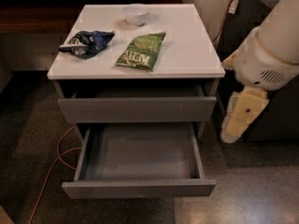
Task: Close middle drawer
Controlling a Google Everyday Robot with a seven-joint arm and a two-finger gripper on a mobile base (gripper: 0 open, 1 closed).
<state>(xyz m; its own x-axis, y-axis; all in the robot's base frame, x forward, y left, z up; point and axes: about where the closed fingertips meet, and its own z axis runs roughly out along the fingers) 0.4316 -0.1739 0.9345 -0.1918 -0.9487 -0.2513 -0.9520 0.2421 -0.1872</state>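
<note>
The middle drawer (139, 188) is a plain grey handleless drawer, pulled far out of the white-topped cabinet (187, 55). Its shallow grey box is empty. Above it, the uppermost grey drawer (135, 109) stands slightly out, with a tiny white chip on its front. The lowest drawer is hidden under the open one. My gripper (240, 115) is cream-coloured, hangs down from the white arm (273, 45) and sits to the right of the cabinet at the level of the uppermost drawer, apart from both drawers.
On the cabinet top lie a green chip bag (141, 50), a blue crumpled bag (86, 42) and a white bowl (136, 14). An orange cable (56, 160) runs along the floor at the left. A dark cabinet (275, 120) stands at the right behind my arm.
</note>
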